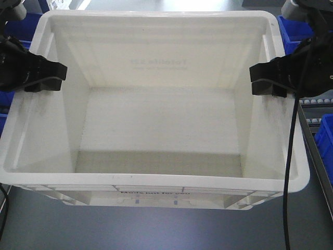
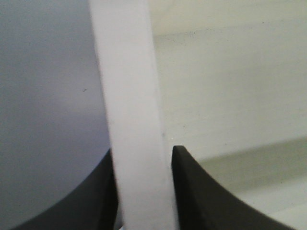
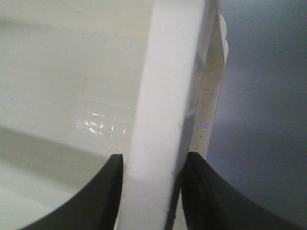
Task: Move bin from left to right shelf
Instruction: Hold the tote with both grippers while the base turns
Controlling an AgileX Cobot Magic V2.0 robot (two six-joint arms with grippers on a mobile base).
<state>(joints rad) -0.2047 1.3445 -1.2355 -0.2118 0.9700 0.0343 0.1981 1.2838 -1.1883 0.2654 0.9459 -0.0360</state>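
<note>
A large empty white plastic bin (image 1: 156, 179) fills the front view, held up close to the camera over a grey floor. My left gripper (image 1: 48, 77) is shut on the bin's left rim; in the left wrist view the white rim (image 2: 129, 105) runs between the two black fingers (image 2: 192, 191). My right gripper (image 1: 266, 79) is shut on the bin's right rim; in the right wrist view the rim (image 3: 168, 96) sits between its black fingers (image 3: 100, 196).
Blue bins (image 1: 21, 23) stand behind at the upper left, and more blue bins (image 1: 296, 28) at the upper right. A shelf edge with rollers (image 1: 318, 122) and a blue bin (image 1: 327, 138) lies at the right. A black cable (image 1: 287, 172) hangs from the right arm.
</note>
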